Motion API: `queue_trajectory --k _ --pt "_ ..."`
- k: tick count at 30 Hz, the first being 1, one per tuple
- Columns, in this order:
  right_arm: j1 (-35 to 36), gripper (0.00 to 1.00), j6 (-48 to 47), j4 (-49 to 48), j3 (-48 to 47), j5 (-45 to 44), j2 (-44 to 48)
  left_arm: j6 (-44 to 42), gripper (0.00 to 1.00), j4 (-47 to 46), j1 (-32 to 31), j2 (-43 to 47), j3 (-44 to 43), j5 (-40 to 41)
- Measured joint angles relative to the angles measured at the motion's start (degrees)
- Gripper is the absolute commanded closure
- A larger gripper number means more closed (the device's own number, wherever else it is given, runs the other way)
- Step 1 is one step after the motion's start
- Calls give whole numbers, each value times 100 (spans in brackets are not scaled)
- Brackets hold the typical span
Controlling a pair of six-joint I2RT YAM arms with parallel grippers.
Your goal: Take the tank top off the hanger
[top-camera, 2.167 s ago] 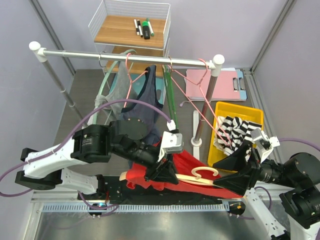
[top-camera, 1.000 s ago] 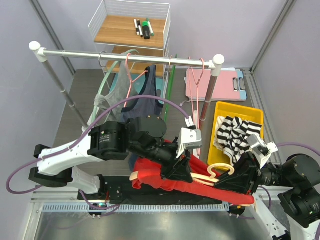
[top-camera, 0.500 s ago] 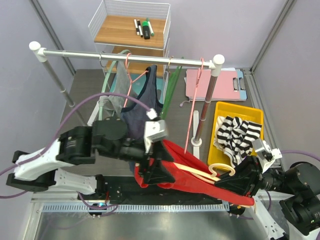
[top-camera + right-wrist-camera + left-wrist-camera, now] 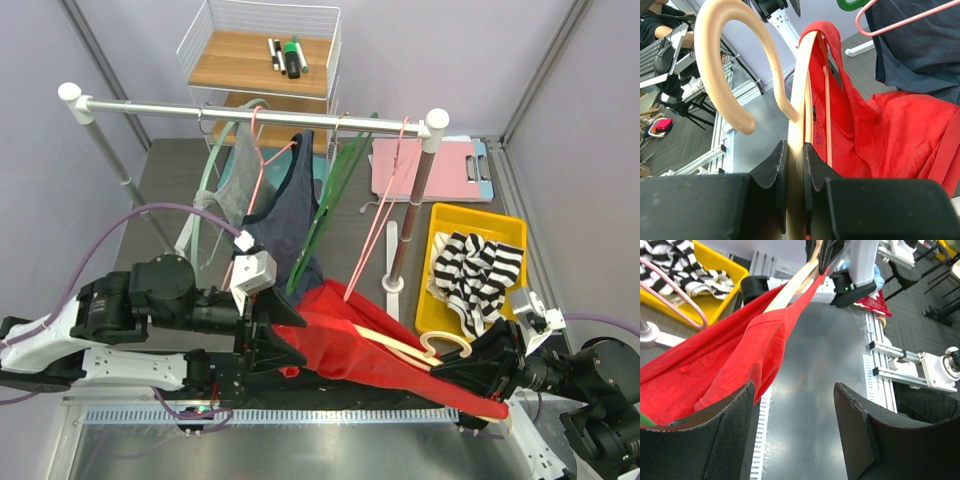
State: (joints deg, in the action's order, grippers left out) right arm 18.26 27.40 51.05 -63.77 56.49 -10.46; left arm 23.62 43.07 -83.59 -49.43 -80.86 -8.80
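From above, a red tank top (image 4: 345,335) is draped on a cream hanger (image 4: 447,346) low at the front of the metal table (image 4: 300,452), between the two arms. The left gripper (image 4: 290,338) sits at the cloth's left edge with its fingers spread wide. The right gripper (image 4: 478,372) is at the hanger's middle, just below the hook. Behind them a rail (image 4: 250,110) carries a navy garment (image 4: 285,215), a grey garment (image 4: 235,170), a green hanger (image 4: 340,195) and a pink hanger (image 4: 378,215). To the right, a yellow bin (image 4: 445,225) holds a striped cloth (image 4: 478,268).

In the left wrist view, the left gripper (image 4: 792,390) has its two black fingers (image 4: 730,440) far apart, with only bare table showing between them. The tank top (image 4: 730,355) hangs just beyond the left-hand finger, close to it. Contact cannot be told. The hanger (image 4: 790,287) slants up out of the red fabric towards the other arm.

In the right wrist view, the right gripper (image 4: 795,150) has its jaws pressed narrow on the hanger's (image 4: 802,90) thin shoulder, right under the curved hook. The tank top (image 4: 900,130) is on the hanger, one strap looped over its top, and the body is bunched to the right. The navy garment (image 4: 920,55) hangs behind.
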Motion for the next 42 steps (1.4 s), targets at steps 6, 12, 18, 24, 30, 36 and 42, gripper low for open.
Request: queue_trajectory --k 6,12,18,24,30,36,42 --pt "0 99 13 33 -4 -35 9 -9 42 7 -2 -109 245 -33" --pt "0 99 13 48 -9 -31 9 -11 52 68 -2 -136 345 149" --pt "0 99 13 48 -9 -28 9 -9 56 149 -2 85 345 431" --pt "0 99 24 74 -44 -153 9 118 57 227 -2 538 382 684" --pt "0 99 153 59 -164 -389 9 608 54 151 -2 1235 1005 1060" --pt "0 99 348 -96 -170 -496 9 1078 53 -39 -2 1508 1587 1790" --pt "0 99 450 -181 -170 -503 9 1274 59 -675 -2 1631 2041 2074"
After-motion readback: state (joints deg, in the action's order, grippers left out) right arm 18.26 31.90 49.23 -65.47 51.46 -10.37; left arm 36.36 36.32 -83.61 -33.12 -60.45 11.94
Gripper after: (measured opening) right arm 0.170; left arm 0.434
